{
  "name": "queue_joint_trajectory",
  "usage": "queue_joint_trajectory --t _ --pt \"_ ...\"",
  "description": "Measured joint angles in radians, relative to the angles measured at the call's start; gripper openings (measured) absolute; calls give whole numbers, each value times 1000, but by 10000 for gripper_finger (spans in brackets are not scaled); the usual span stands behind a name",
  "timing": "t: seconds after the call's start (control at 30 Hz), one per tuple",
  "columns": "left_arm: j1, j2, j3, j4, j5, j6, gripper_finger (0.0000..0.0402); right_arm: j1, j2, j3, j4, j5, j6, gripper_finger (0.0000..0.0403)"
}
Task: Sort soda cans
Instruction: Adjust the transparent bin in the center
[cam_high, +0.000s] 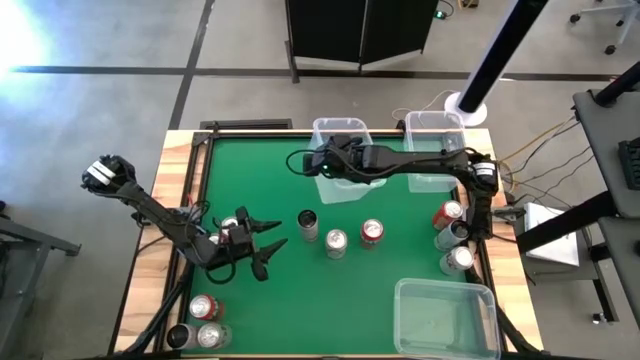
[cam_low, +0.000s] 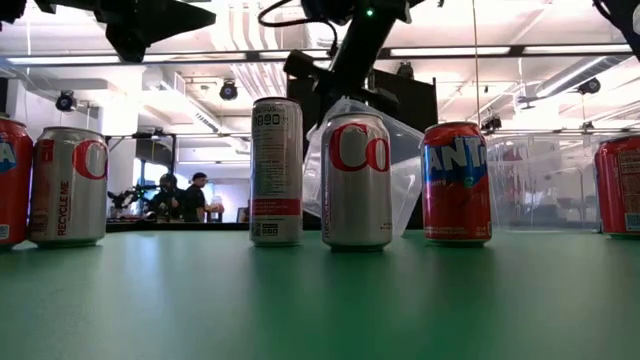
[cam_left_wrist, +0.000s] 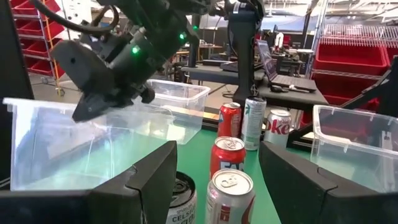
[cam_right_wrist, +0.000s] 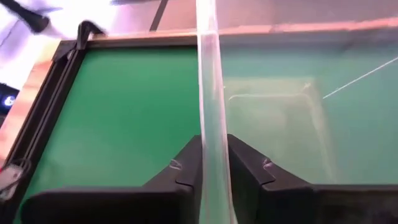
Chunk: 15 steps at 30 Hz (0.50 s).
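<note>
The right gripper (cam_high: 322, 162), at upper centre of the high view, pinches the wall of a clear bin (cam_high: 357, 128), likely to reposition it for sorting. The left gripper (cam_high: 270, 244), lower left, is spread open facing the soda cans (cam_high: 337, 241) in mid-table; other cans cluster at the right edge and lower left corner.

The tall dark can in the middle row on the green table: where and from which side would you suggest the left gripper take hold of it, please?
Grip the tall dark can around its mid-body, coming level from the left gripper side. It stands upright, and that flank is free; a silver can stands close on the other side.
</note>
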Motion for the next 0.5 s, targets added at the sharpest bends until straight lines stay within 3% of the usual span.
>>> queue_joint_trajectory --t 0.17,0.37,0.5 --pt "0 -2 0 2 -1 0 212 0 -5 0 2 -47 -44 134" --pt "0 -2 0 0 -1 0 212 -7 -91 24 -4 -54 -270 218" --pt "0 -2 0 -1 -1 0 212 -35 -153 32 -136 -43 -420 249"
